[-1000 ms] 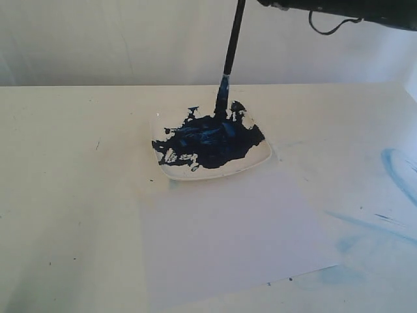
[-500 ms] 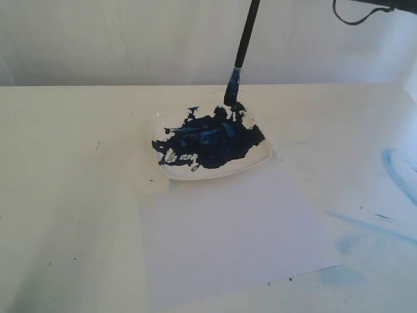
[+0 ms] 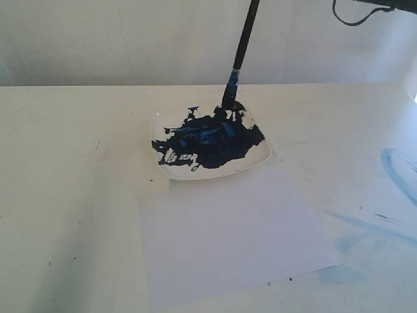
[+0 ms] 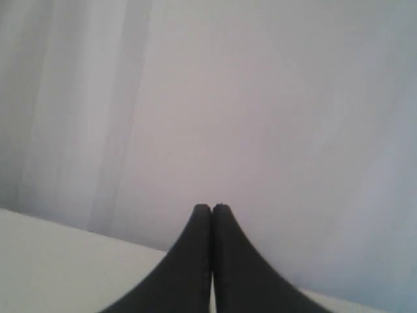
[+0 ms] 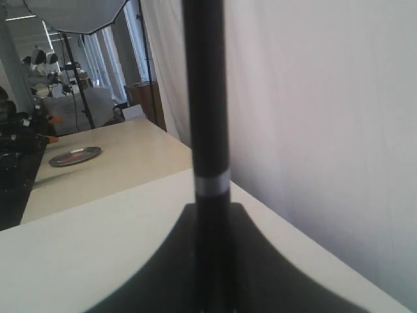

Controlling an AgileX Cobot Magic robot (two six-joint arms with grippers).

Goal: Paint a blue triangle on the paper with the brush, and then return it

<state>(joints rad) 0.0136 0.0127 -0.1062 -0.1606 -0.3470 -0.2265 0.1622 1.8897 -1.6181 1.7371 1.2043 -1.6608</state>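
The brush (image 3: pixel 242 39) hangs nearly upright, its dark-blue bristle tip at the far rim of the white dish (image 3: pixel 260 158), touching the edge of the big blue paint blotch (image 3: pixel 212 140). The paper (image 3: pixel 228 235) lies in front of the dish and is plain white; the blue triangle is not in view. In the right wrist view my right gripper (image 5: pixel 212 210) is shut on the black handle of the brush (image 5: pixel 205 98), just below its silver band. That gripper is above the exterior view's top edge. My left gripper (image 4: pixel 212 207) is shut and holds nothing, away from the dish.
Pale-blue smears (image 3: pixel 399 171) stain the cream tabletop on the right. A white curtain runs behind the table's far edge. The right wrist view shows another table with a dark plate (image 5: pixel 75 156) farther off.
The brush tip has shifted slightly right by the dish's far rim. The right arm has risen almost out of the top of the exterior view.
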